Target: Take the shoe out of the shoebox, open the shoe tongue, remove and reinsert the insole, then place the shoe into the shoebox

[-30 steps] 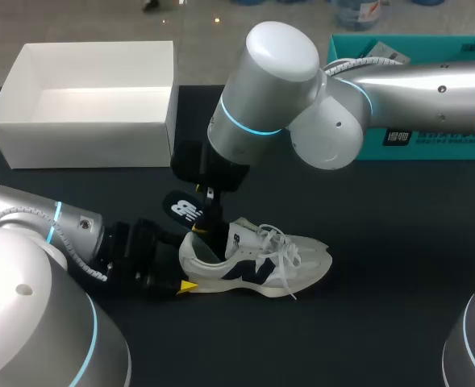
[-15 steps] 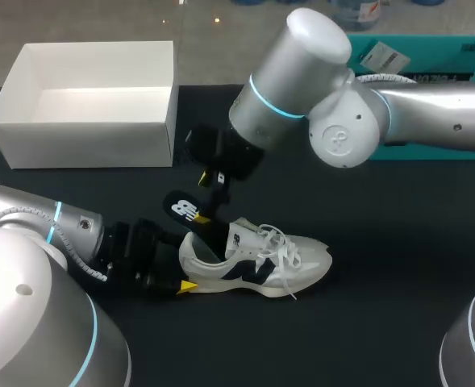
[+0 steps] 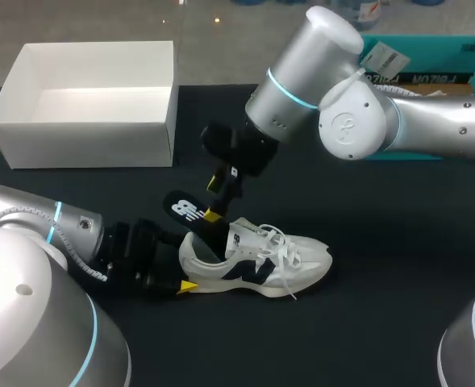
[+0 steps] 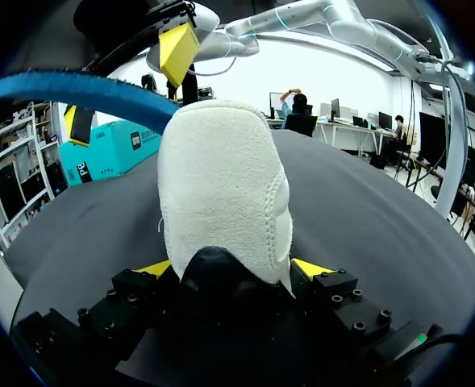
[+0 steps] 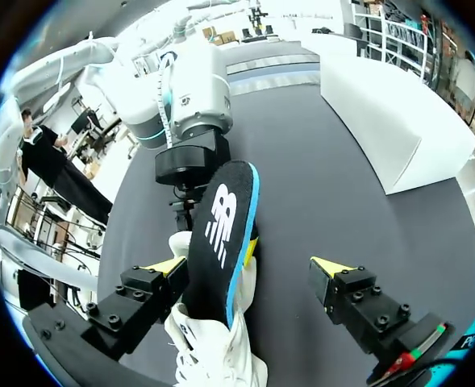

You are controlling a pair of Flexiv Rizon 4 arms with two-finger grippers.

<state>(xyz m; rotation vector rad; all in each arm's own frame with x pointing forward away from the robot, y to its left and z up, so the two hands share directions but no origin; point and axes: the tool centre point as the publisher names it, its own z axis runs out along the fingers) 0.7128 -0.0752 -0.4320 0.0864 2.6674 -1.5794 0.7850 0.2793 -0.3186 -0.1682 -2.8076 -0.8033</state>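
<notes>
The shoe (image 3: 257, 262) lies on the table (image 3: 382, 242) near the shoebox (image 3: 84, 145), our left gripper (image 4: 231, 268) clamped on its heel. Our right gripper (image 5: 252, 266) is still at the insole, fingers apart on either side of it, and the insole (image 3: 190, 216) is sticking half out, so we judge the reinsertion unfinished.

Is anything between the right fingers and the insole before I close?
Nothing visible. The insole stands up out of the shoe, between the fingers of the open right gripper, close beside one, with a gap to the other.

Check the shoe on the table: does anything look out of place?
Yes. The black insole sticks up out of the shoe at its heel opening, only partly seated, beside one finger of the open right gripper.
</notes>
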